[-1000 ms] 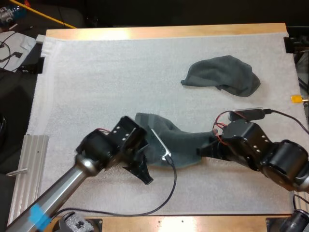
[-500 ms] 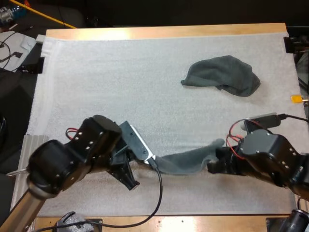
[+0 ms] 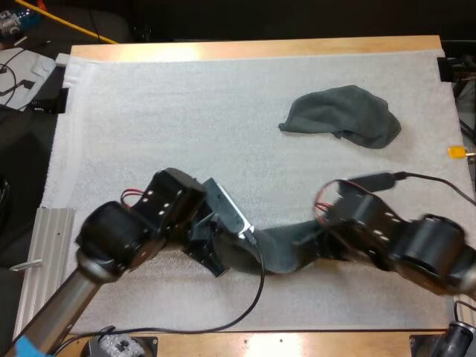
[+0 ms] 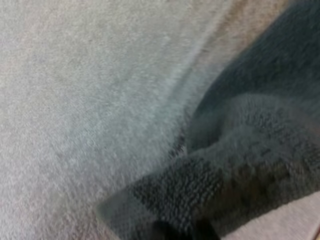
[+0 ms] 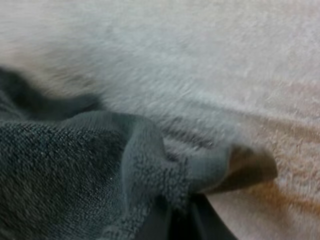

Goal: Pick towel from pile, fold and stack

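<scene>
Left tool (image 3: 236, 249) was clamped on one end of the towel (image 3: 286, 249), right tool (image 3: 318, 239) on the other end. The towel stretched as a short dark grey-green band btwn them, over the near part of the white mat (image 3: 186, 119); couldn't tell whether it touched the mat. Left wrist view: towel (image 4: 250, 165) bunched right up at the tool w/ a folded edge over the mat (image 4: 75, 100). Right wrist view: dark fingers (image 5: 195, 226) pinched a gathered edge of the towel (image 5: 65, 170), w/ a small corner flap sticking out sideways and the mat (image 5: 200, 50) well below. A crumpled towel (image 3: 342, 115) lay on the mat's far right part, well apart from both tools. Wooden tabletop (image 3: 260, 49) showed as a strip along the far side
</scene>
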Controlling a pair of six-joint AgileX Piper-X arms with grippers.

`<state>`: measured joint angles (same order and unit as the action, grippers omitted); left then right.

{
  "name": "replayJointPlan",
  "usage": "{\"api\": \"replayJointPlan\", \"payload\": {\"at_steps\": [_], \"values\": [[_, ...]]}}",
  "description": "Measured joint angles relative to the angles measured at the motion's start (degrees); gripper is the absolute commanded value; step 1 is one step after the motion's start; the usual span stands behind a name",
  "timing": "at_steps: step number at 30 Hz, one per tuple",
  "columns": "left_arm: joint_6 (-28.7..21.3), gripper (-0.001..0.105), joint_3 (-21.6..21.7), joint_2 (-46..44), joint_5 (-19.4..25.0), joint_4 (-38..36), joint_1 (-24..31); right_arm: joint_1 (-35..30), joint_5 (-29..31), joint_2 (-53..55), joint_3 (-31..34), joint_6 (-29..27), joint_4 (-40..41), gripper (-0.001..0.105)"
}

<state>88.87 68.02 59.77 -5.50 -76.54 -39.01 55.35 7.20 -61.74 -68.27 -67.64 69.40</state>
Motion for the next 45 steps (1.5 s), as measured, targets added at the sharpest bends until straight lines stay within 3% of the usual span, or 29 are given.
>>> {"api": "replayJointPlan", "payload": {"at_steps": [5,14,28,40,43,45], "values": [[-0.5,0.000,-3.6,4.5,0.2,8.2,2.4,-3.7,1.5,-7.4,3.0,-0.5,-7.5,0.000],[-2.4,0.000,-4.1,17.7,-0.7,20.7,11.7,-15.4,-1.8,-20.3,5.0,-0.6,-21.3,0.000],[-2.5,0.000,-4.2,26.4,-6.5,32.1,18.5,-22.1,-3.1,-27.0,5.0,0.7,-32.3,0.000],[-2.5,0.000,-4.2,31.6,-8.0,41.1,21.0,-23.9,-2.9,-31.4,5.0,0.7,-42.6,0.000],[-2.5,0.004,-4.2,31.6,-8.0,41.3,21.0,-24.2,-2.9,-31.7,5.0,0.8,-43.2,0.002],[-2.5,0.016,-4.2,31.8,-8.0,42.0,21.0,-24.5,-2.8,-31.7,5.0,0.8,-43.7,0.010]]}}
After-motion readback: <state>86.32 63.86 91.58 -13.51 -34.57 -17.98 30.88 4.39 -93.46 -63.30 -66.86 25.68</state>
